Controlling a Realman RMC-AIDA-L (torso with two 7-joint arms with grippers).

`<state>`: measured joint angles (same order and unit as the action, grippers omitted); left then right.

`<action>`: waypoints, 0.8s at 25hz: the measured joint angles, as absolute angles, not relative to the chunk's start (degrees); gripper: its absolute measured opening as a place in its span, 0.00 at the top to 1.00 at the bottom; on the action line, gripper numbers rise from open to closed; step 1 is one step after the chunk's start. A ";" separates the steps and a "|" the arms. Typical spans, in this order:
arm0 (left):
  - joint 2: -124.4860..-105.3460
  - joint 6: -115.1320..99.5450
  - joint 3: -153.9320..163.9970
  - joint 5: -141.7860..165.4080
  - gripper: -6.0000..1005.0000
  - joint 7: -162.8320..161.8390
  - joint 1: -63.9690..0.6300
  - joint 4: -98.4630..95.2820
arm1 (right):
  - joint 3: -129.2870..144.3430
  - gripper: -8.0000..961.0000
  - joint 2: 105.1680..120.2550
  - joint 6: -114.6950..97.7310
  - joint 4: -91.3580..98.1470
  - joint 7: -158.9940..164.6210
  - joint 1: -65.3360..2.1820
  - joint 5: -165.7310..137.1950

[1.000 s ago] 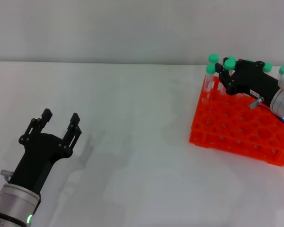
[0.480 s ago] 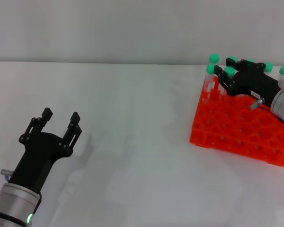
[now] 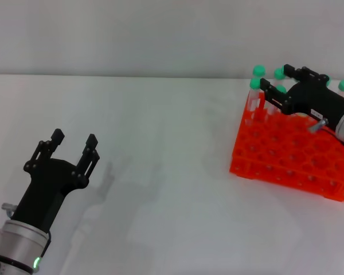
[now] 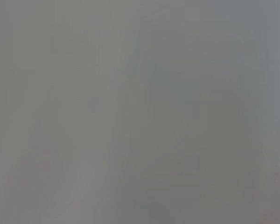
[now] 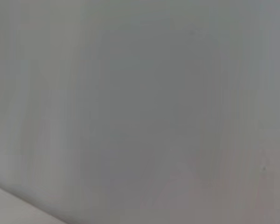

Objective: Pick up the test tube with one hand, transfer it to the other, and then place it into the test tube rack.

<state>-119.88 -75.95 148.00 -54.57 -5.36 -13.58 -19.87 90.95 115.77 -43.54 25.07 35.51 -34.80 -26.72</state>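
Head view showed a plain white matte tabletop (image 3: 160, 189) running back to a pale grey-white wall (image 3: 160, 34), the two meeting in a straight horizontal line. Soft shadows lay on the surface near the left arm. The bright orange plastic test tube rack (image 3: 286, 154), with tiered plates full of round holes, sat on the table at the right, turned at an angle to the wall.

The right black forked gripper (image 3: 274, 81) on its silver-white wrist reached over the rack's far rows. Its fingers were spread apart with nothing clamped between them. A slim clear plastic test tube with a small green cap (image 3: 281, 89) stood in the rack between those fingers, with no contact visible. Other green-capped tubes (image 3: 255, 78) stood upright in the rack's far holes beside it, and one more cap showed at the far right.

The left black forked gripper (image 3: 73, 145) hung above the table at the near left, well apart from the rack, its fingers wide open and empty. Both wrist views gave only a blank grey field.
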 joint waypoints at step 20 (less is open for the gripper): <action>-119.88 -75.50 148.01 -54.61 0.31 -5.37 -14.77 -19.73 | 63.19 0.28 115.47 -67.10 14.50 24.51 -23.29 -23.16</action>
<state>-119.88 -75.50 148.01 -54.61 -5.37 -14.77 -19.73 63.19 115.47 -67.10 14.50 24.51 -23.29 -23.16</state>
